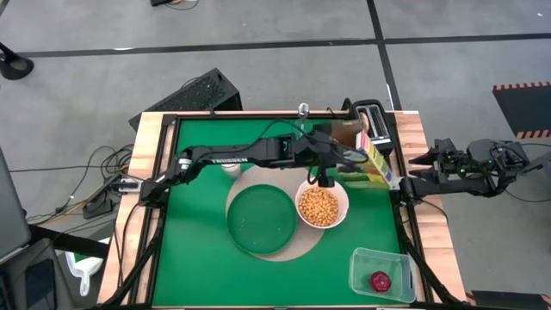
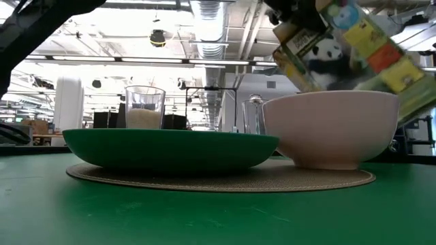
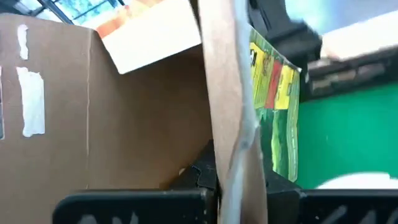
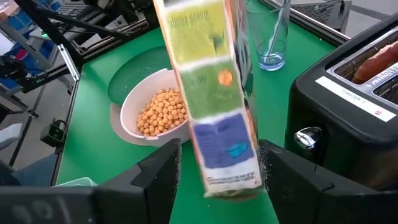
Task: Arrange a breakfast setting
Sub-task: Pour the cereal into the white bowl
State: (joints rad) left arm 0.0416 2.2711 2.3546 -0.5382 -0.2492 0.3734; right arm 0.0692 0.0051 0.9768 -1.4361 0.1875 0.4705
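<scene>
Two grippers, one cereal box (image 1: 372, 155) near the table's far right edge.
Its flap is pinched by the closed left gripper (image 1: 337, 146); the half-open right gripper (image 4: 217, 180) brackets its base, to the right of the white bowl (image 1: 322, 205).

Cereal box (image 1: 368, 148), green and yellow, panda printed on one face, stood tilted at the table's two o'clock. Black toaster (image 1: 373, 117) sat just behind it toward twelve. Clear plastic tub (image 1: 383, 274) lay at five o'clock.
</scene>
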